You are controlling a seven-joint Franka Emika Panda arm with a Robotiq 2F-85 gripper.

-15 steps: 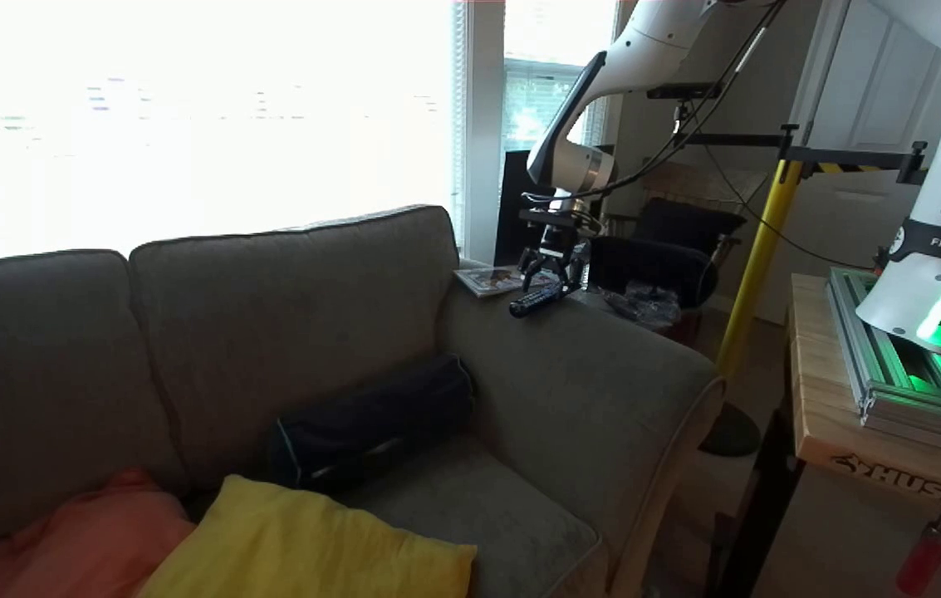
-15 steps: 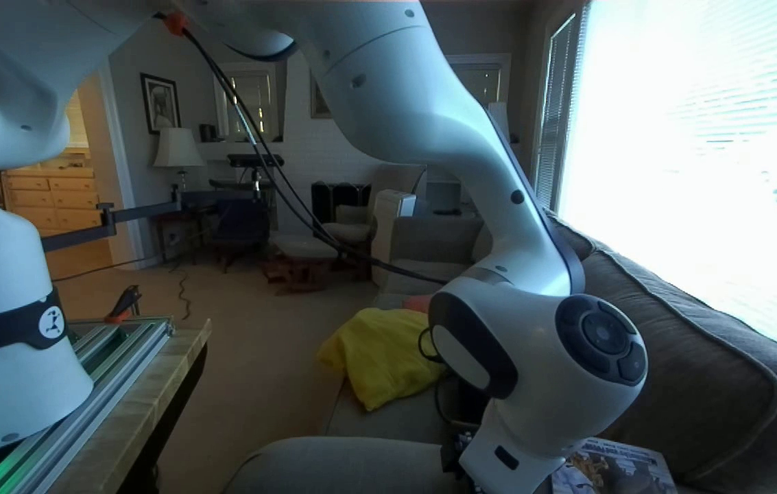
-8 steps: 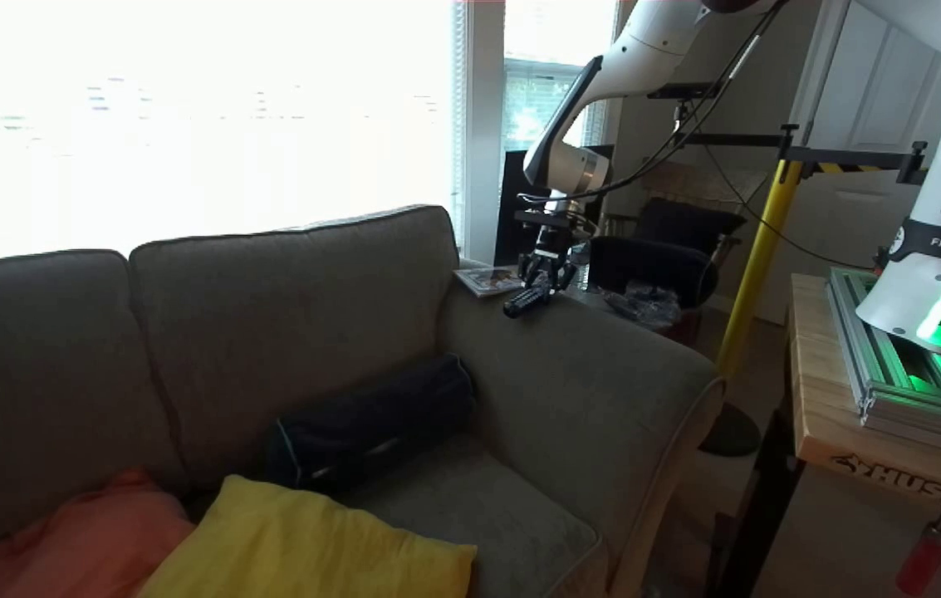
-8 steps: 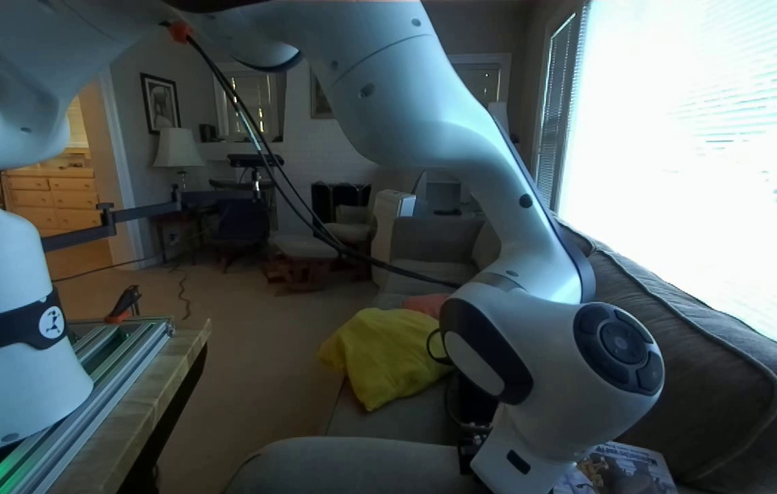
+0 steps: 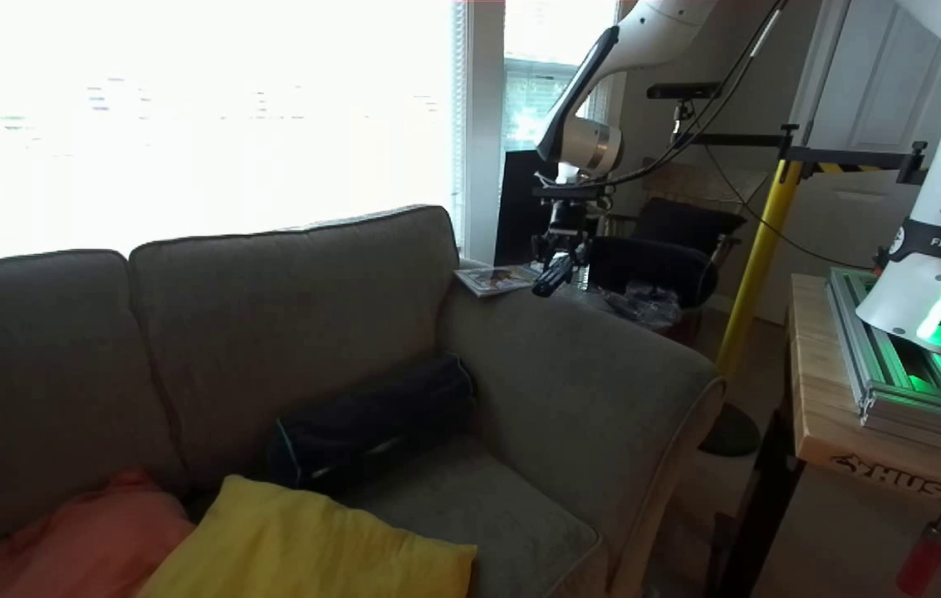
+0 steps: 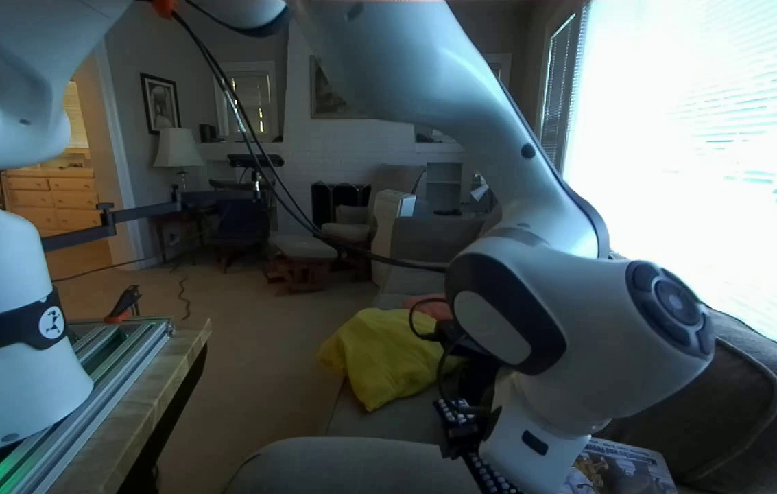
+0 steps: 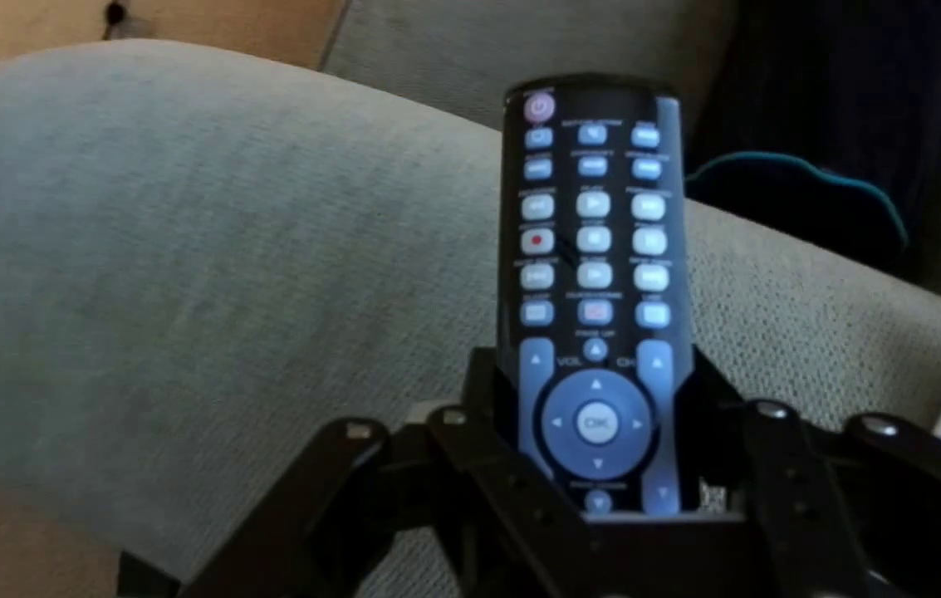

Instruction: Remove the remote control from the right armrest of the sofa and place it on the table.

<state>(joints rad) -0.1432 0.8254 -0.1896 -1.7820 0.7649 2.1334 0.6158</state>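
A black remote control (image 7: pixel 595 241) sits clamped in the robot's gripper (image 7: pixel 596 390) above the armrest (image 5: pixel 578 349) of a gray-brown sofa (image 5: pixel 296 316). The fingers (image 7: pixel 482 386) press in from both long sides, beside the round OK pad (image 7: pixel 596 423), parted only by the remote's own width. The button face is turned toward the wrist camera, with the power key (image 7: pixel 539 107) (a pinkish dot in that view) at the far end. In an exterior view the remote tilts, its free end pointing down; it appears just clear of the upholstery, though the dim light makes that hard to judge. A magazine (image 5: pixel 491 281) lies near it, beside the sofa's back. A dark bolster (image 5: pixel 370 419) rests in the seat corner against the armrest, while a yellow cushion (image 5: pixel 312 540) partly covers an orange cushion (image 5: pixel 63 536) farther along. The white arm (image 6: pixel 388 62) hides much of the gripper in an exterior view. Its base (image 5: pixel 927 286), lit green, stands on a wooden workbench (image 5: pixel 815 399) marked HUSKY, well apart from the remote. Daylight fills a large window (image 5: pixel 188 124) behind the sofa.
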